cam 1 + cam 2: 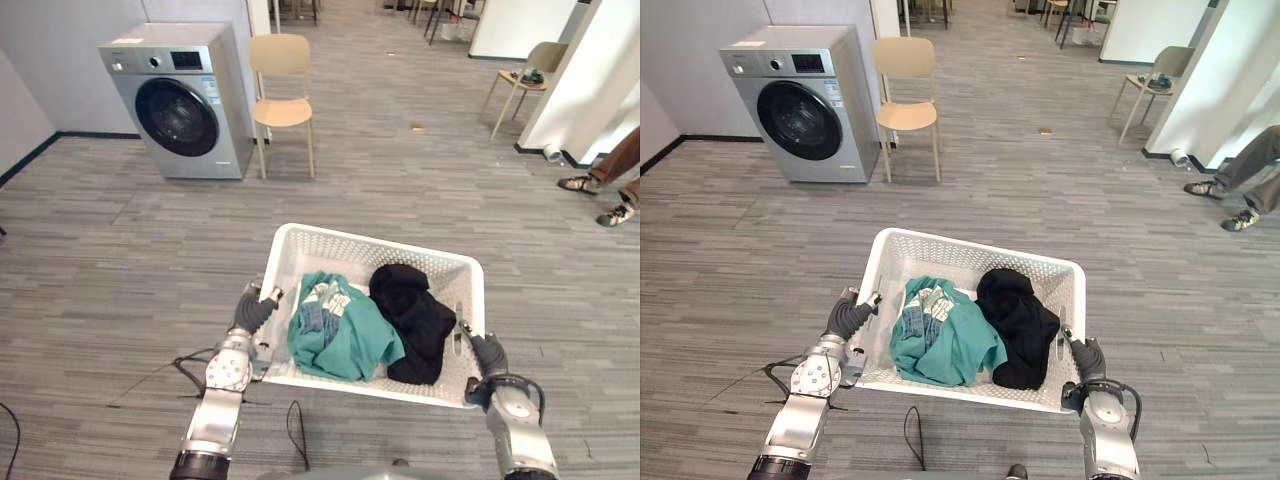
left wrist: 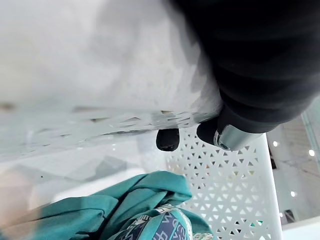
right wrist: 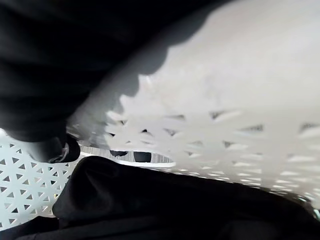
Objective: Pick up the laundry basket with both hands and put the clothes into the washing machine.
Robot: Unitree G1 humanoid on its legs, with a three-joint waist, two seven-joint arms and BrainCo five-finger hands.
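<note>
The left hand [image 1: 252, 312] and the right hand [image 1: 488, 352] clench the near laundry basket [image 1: 370, 250] at its sides (clothes [image 1: 345, 335] inside), so next, I judge, it must be carried to the far-left washing machine [image 1: 180, 100].

Your left hand [image 1: 252, 312] and right hand [image 1: 488, 352] grip the ends of the laundry basket [image 1: 372, 244], whose rim hides most of the fingers. Dark fingertips [image 2: 167, 139] curl in under it, close and blurred, and the right's tips [image 3: 142, 156] look the same. The teal garment [image 1: 345, 335] and black garment [image 1: 410, 310] cover the basket's bottom. The picture's edge cuts off a person [image 1: 612, 172] at the legs. The speck [image 1: 417, 126] on the floor and the dark thing [image 1: 533, 74] on the far chair [image 1: 545, 52] are too small to name.
</note>
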